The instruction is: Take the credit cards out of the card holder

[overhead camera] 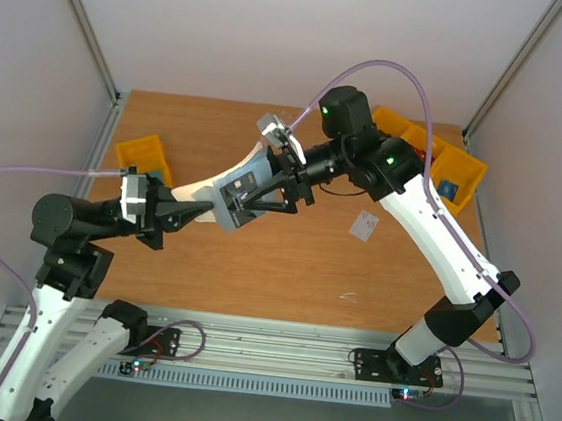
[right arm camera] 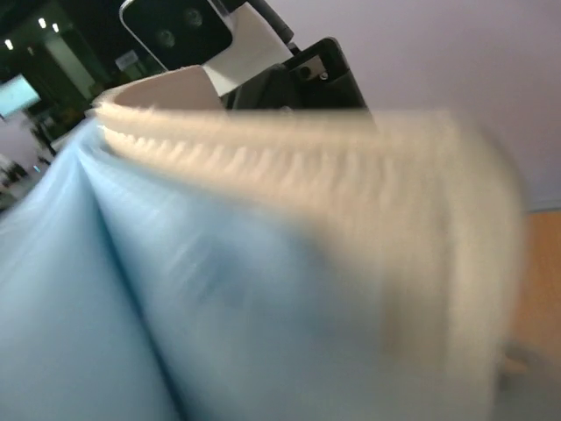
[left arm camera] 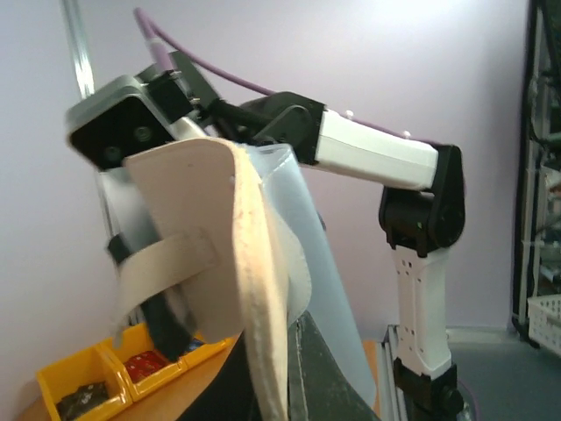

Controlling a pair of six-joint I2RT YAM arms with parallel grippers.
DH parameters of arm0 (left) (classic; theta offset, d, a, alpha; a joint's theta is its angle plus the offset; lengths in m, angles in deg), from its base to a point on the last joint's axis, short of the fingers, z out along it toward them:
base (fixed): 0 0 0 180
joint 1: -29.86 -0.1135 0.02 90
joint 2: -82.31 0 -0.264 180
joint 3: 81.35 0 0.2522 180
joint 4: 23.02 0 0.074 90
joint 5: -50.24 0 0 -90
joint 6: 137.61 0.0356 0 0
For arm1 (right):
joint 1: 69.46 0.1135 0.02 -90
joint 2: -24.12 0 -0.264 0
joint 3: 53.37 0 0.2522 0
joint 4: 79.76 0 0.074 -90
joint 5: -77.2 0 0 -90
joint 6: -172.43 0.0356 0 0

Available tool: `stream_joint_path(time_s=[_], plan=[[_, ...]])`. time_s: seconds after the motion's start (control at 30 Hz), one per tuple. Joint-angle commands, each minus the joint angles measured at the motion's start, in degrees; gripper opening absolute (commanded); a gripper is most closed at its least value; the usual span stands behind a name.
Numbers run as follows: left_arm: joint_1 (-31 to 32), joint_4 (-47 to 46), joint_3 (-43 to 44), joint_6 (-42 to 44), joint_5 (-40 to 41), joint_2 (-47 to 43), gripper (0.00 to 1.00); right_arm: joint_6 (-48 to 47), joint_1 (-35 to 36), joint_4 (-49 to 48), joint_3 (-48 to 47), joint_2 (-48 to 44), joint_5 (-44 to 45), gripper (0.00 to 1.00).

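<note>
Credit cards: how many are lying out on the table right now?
1. A whitish-grey card lies flat on the table, to the right of the raised card holder. Any others may be hidden inside the holder or behind the arms.

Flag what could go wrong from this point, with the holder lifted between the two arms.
The left hand pinches the card holder by one end only, above the table; a pull by the right hand might tug it loose. No card shows clearly in either wrist view, and the right one is blurred, so that hand may well catch the holder's fabric instead.
</note>
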Motion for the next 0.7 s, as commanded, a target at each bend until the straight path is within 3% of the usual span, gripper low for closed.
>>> stream_joint_path(time_s=[0.0, 0.13, 0.3, 0.33, 0.43, 0.57, 0.67], plan=[[0.0, -1.1, -0.8, -9.4, 6.0, 1.0, 0.0, 4.8, 1.8, -3.7, 1.1, -2.4, -0.7, 0.53], [0.0, -0.6, -2.0, -17.4, 10.7, 1.6, 0.0, 6.8, 1.8, -6.8, 3.0, -3.5, -1.0, 0.28], [-0.3, 8.6, -2.2, -18.1, 23.7, 1.4, 0.01, 6.9, 1.2, -6.6, 5.1, -6.0, 3.9, 0.05], [-0.3, 11.3, -2.3, -17.9, 27.3, 1.3, 0.07, 7.4, 1.0, -6.3, 5.2, -6.2, 5.8, 0.02], [-0.5, 20.6, -2.3, -15.4, 40.8, 1.2, 0.44, 9.0, -0.1, -4.0, 5.4, -6.4, 13.1, 0.01], [-1.5, 24.4, -2.6, -6.1, 54.0, 0.6, 0.57, 13.8, -2.1, -1.6, 5.1, -6.1, 29.2, 0.01], [-2.1, 22.2, -2.7, -0.5, 54.3, -0.6, 0.61, 17.4, -2.0, 1.6, 2.8, -5.0, 39.7, 0.01]])
